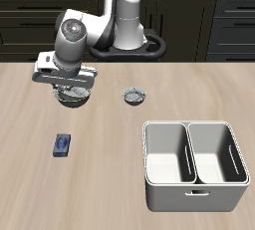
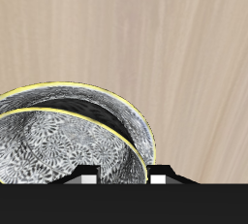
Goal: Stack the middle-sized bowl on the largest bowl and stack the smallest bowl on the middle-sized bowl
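Now hovering the gripper (image 1: 76, 81) in the upper part of the exterior frame, directly above the middle-sized bowl (image 2: 58, 148), itself sitting nested in the largest bowl (image 2: 114, 113). Showing fingertips (image 2: 89, 177) either side of the rim, though not telling whether clamped or apart. Leaving the smallest bowl (image 1: 133, 97) alone at mid-frame, apart from the stack. Crowding nothing: small blue block (image 1: 63, 144) lower down, white two-compartment bin (image 1: 194, 188) in the lower corner.

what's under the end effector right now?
A speckled bowl sits directly under the end effector. The wrist view shows two nested rims, so it looks stacked on another bowl. The arm covers most of it; the grip itself is hidden.
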Robot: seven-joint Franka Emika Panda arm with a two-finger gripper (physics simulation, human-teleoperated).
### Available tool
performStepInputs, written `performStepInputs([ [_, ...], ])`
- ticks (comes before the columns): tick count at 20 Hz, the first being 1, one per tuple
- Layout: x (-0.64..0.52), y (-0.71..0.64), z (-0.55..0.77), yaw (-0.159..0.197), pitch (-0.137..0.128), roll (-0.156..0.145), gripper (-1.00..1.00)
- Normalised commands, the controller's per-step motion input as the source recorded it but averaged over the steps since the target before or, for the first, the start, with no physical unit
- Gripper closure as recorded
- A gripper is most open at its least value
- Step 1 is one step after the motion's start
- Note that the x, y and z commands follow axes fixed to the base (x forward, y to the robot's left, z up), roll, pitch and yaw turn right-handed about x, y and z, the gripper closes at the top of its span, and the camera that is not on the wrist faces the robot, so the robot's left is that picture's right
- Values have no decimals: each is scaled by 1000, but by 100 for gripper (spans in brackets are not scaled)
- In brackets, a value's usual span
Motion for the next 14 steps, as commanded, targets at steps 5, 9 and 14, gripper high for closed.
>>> performStepInputs([
  [5, -41, 160, 118, 22, -23, 15, -100],
  [9, -61, 345, 346, 25, -63, 54, -100],
  [14, -26, 331, 292, 12, -49, 47, -100],
])
